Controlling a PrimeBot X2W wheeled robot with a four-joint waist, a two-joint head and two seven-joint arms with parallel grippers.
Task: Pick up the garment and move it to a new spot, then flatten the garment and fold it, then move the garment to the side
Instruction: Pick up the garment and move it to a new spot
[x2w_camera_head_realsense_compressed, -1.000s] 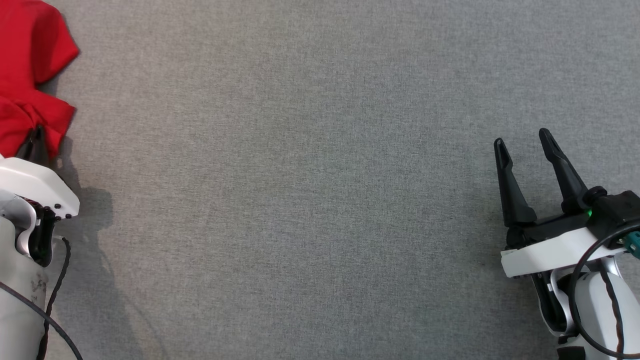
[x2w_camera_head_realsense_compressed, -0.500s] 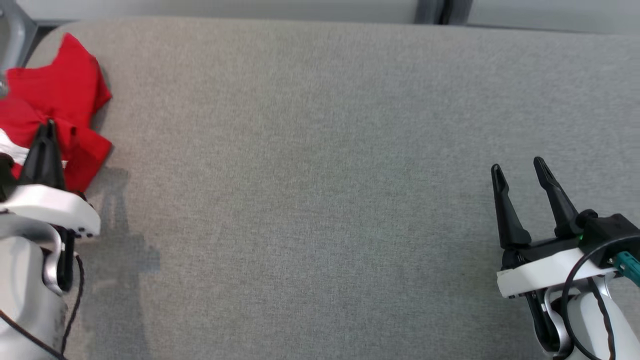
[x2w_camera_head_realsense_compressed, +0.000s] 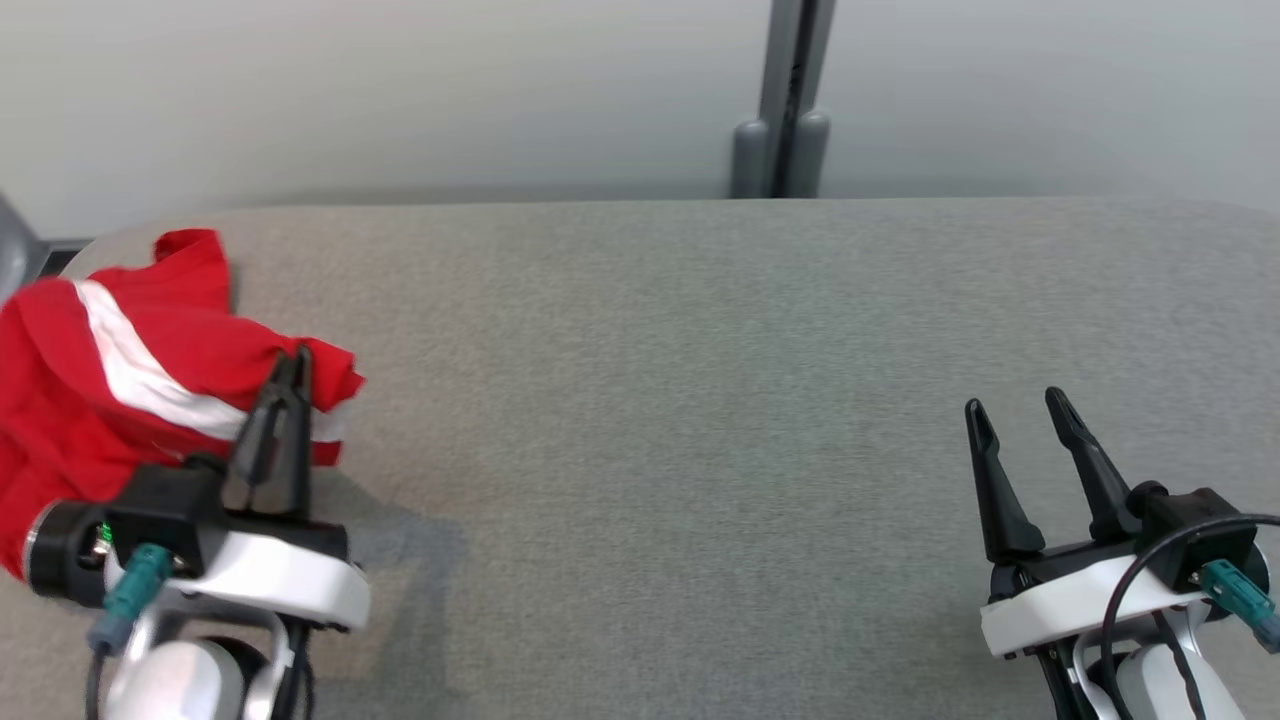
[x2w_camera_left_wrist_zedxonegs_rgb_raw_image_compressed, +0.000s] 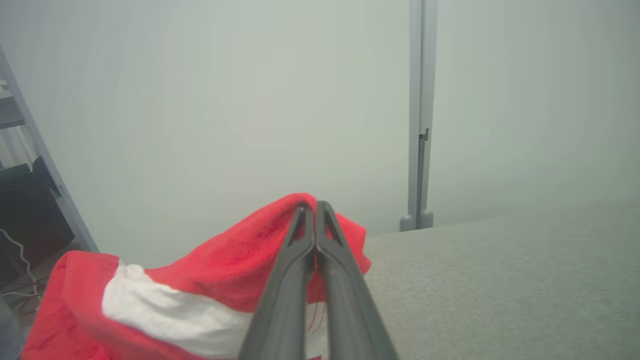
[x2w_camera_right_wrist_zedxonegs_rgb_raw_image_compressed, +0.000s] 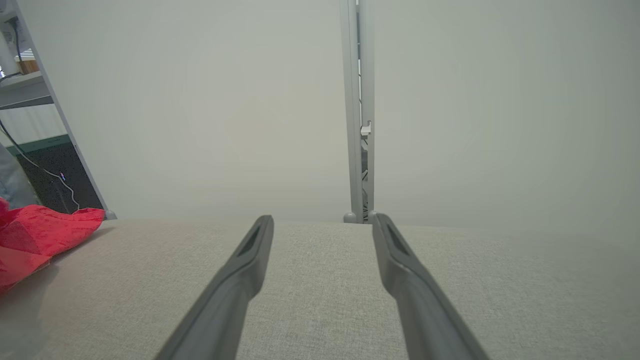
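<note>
Garment (x2w_camera_head_realsense_compressed: 60, 400): one, clamped between two left fingers (x2w_camera_head_realsense_compressed: 270, 440); two right fingers (x2w_camera_head_realsense_compressed: 995, 490) apart.

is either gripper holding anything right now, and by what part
The left gripper holds the garment, pinched shut on a bunched red fold. The right gripper is open and empty.

Red garment (x2w_camera_head_realsense_compressed: 120, 340) sits bunched up at the far left corner of the grey tabletop (x2w_camera_head_realsense_compressed: 700, 420), all crumpled folds. A broad white band runs diagonally across the red cloth. One red fold is drawn up into a peak, pinched tight between the closed jaws of the left gripper (x2w_camera_head_realsense_compressed: 297, 352), and the rest sags away below it to the left.
</note>
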